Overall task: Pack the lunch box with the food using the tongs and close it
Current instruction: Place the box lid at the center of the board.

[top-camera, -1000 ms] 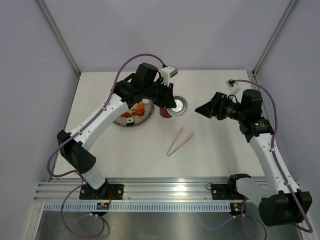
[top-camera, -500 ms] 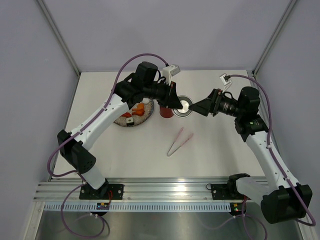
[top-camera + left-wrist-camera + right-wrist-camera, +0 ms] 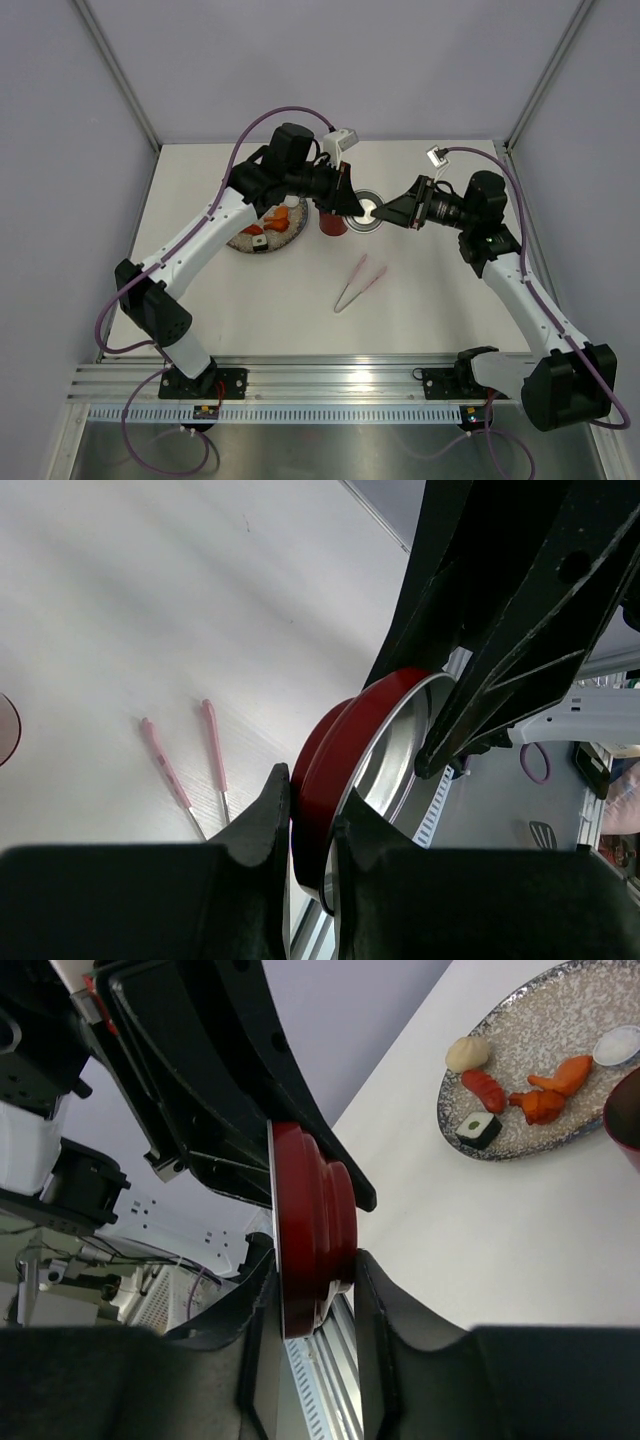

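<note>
Tongs [image 3: 360, 283] lie flat on the table [image 3: 420, 300], nearest the arm bases, arms spread in a V. Neither gripper touches them.

Speckled grey plate [image 3: 262, 248] sits farther back on the left. The food [image 3: 540, 1105] is all on it: orange, red, white and one dark-edged piece.

Lunch box [image 3: 331, 224] stands upright just right of the plate, with no lid on. The left arm partly covers it in the top view.

Lid [image 3: 366, 211] is just right of the lunch box, held silver side up between the two grippers.

Left gripper [image 3: 350, 203]: fingers [image 3: 265, 820] pinched on the lid's red rim, silver underside partly visible to its camera.

Right gripper [image 3: 388, 213]: fingers [image 3: 375, 1310] straddle the lid's full thickness, one against the silver face and one against the raised red top. Both look to be in contact.
</note>
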